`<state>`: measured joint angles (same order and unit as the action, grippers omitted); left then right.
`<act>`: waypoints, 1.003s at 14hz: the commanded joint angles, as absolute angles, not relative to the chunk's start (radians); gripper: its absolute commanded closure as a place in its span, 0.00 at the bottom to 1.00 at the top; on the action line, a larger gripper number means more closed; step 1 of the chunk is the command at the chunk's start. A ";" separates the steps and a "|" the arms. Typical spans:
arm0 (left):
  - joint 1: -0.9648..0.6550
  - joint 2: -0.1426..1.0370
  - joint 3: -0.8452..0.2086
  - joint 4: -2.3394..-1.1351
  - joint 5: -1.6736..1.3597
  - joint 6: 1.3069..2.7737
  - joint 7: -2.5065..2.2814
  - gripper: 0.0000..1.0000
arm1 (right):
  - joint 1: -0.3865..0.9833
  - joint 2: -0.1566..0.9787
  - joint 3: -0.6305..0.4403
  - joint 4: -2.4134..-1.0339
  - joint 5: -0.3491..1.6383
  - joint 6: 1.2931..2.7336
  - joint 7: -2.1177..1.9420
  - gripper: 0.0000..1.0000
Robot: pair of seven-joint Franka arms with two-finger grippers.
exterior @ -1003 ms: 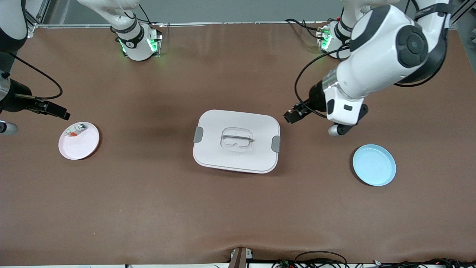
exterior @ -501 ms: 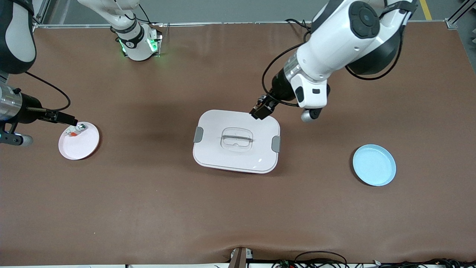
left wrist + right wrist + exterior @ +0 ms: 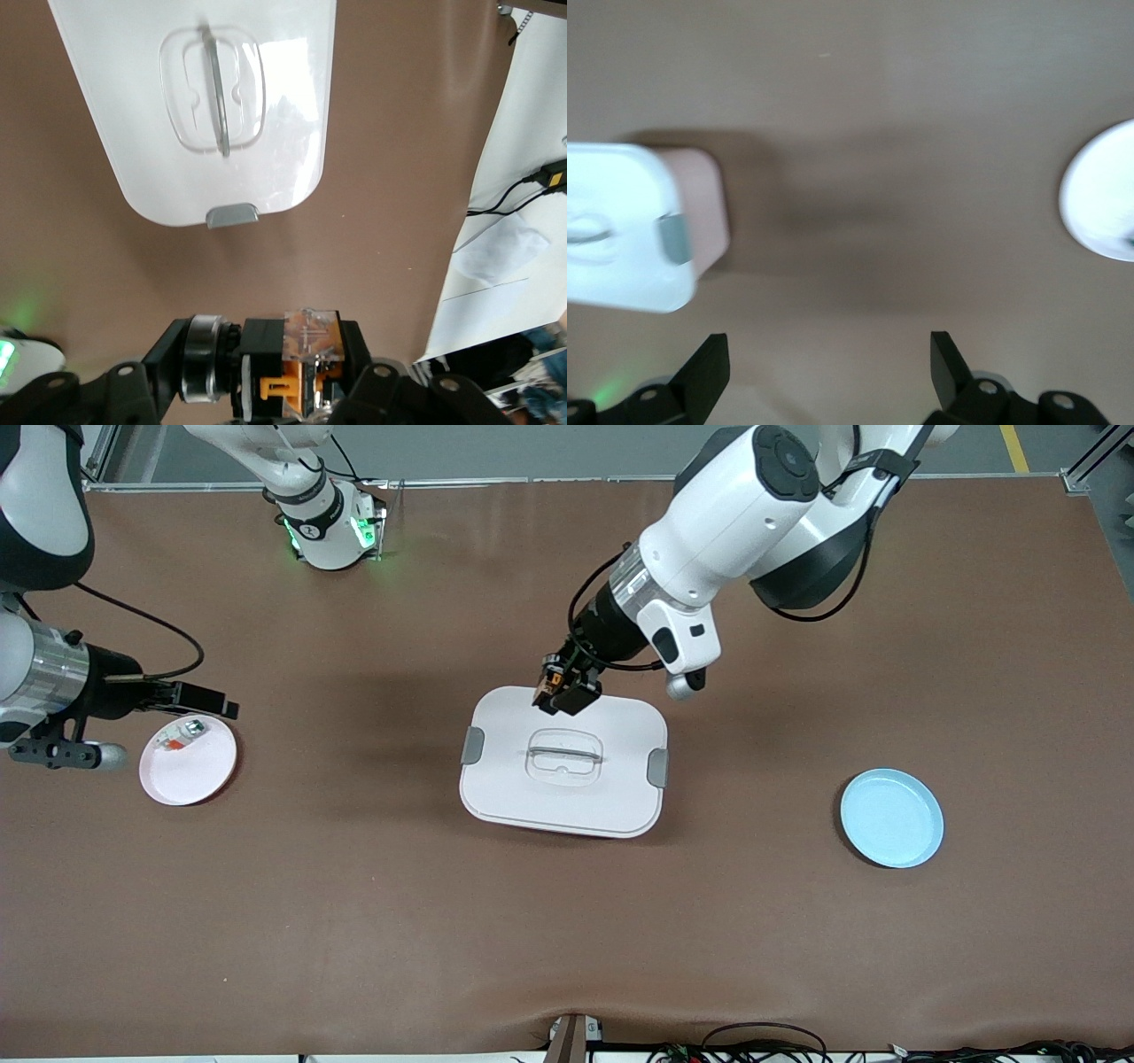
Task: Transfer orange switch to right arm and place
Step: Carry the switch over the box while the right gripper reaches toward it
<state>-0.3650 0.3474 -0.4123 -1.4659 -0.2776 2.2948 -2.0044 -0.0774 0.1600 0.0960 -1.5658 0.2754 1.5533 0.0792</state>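
Note:
The orange switch, a small black block with an orange face, hangs in the air over the edge of the white lidded box that lies farther from the front camera. My left gripper is shut on it. In the left wrist view the orange switch sits clamped in the left gripper, with the box lid spread out under it. My right gripper stands open and empty over the upper rim of the pink plate. Its two black fingers are wide apart above bare table.
A small white-grey part with red and green bits lies on the pink plate. A light blue plate sits toward the left arm's end of the table. The white box has a clear handle and grey side clips.
My left arm has carried the switch from beside the box to over its edge, toward the right arm's end. My right gripper has slid in toward the middle, over the pink plate's rim.

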 commanded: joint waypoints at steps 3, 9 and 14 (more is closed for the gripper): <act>-0.416 0.405 -0.408 -1.439 -0.291 2.384 -2.138 0.78 | -0.028 0.124 0.092 -1.630 0.460 1.585 -0.118 0.00; -0.454 0.425 -0.408 -1.439 -0.291 2.439 -2.175 0.78 | 0.038 0.098 0.101 -1.621 0.540 1.612 -0.130 0.00; -0.456 0.430 -0.408 -1.440 -0.290 2.459 -2.175 0.78 | 0.093 0.103 0.098 -1.646 0.736 1.715 -0.114 0.00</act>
